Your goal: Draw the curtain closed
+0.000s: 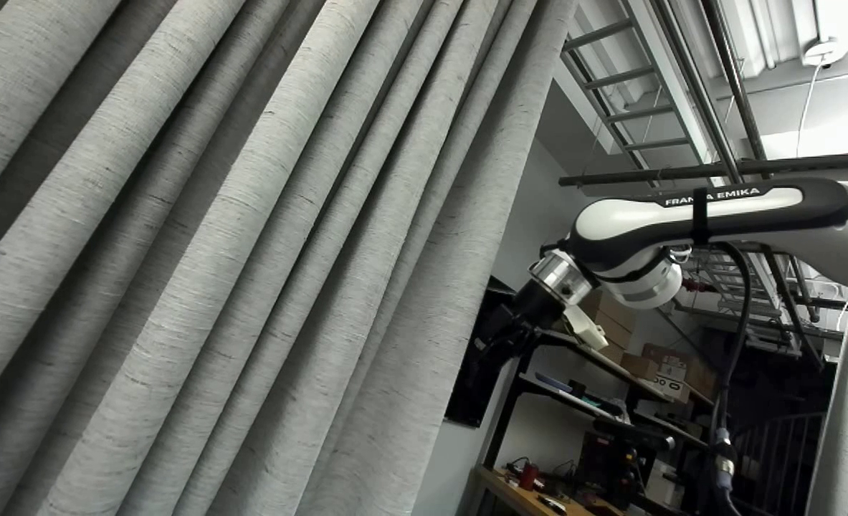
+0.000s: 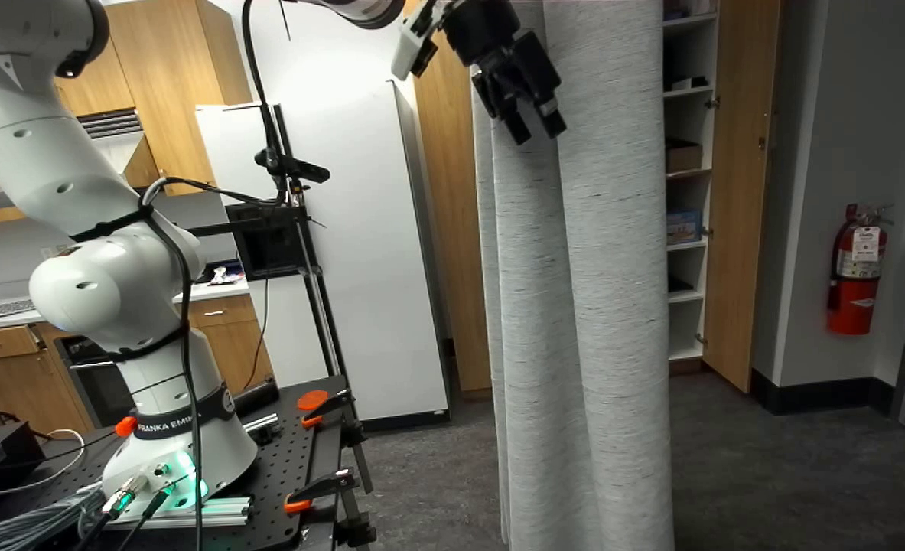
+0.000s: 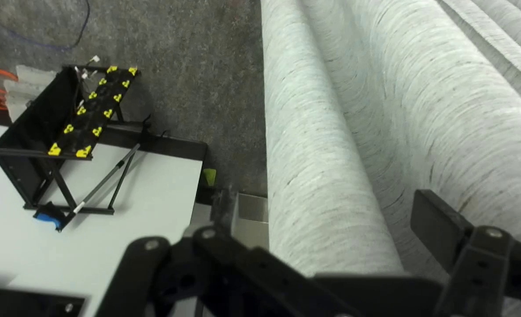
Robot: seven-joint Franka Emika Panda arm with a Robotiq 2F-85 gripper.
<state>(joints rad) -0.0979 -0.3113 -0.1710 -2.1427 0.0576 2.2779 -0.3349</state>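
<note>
The curtain is a large light-grey woven drape with deep folds. It fills the left of an exterior view [image 1: 309, 215] and hangs behind the gripper in an exterior view [image 2: 613, 306]. It also shows in the wrist view [image 3: 322, 132]. My black gripper [image 2: 536, 128] is open, with its fingers apart and pointing down along the curtain's edge. In the wrist view, the edge fold lies between the open fingers of the gripper [image 3: 326, 215]. I cannot tell whether they touch the cloth. In an exterior view the gripper [image 1: 482, 351] is dark and partly hidden at the curtain's edge.
The arm stands on a black table [image 2: 299, 451] with clamps. A white refrigerator [image 2: 375, 252] and an open wooden cabinet door [image 2: 739, 191] stand behind. A fire extinguisher [image 2: 856, 268] hangs at the right. A black frame with yellow marks [image 3: 93, 112] stands on the floor.
</note>
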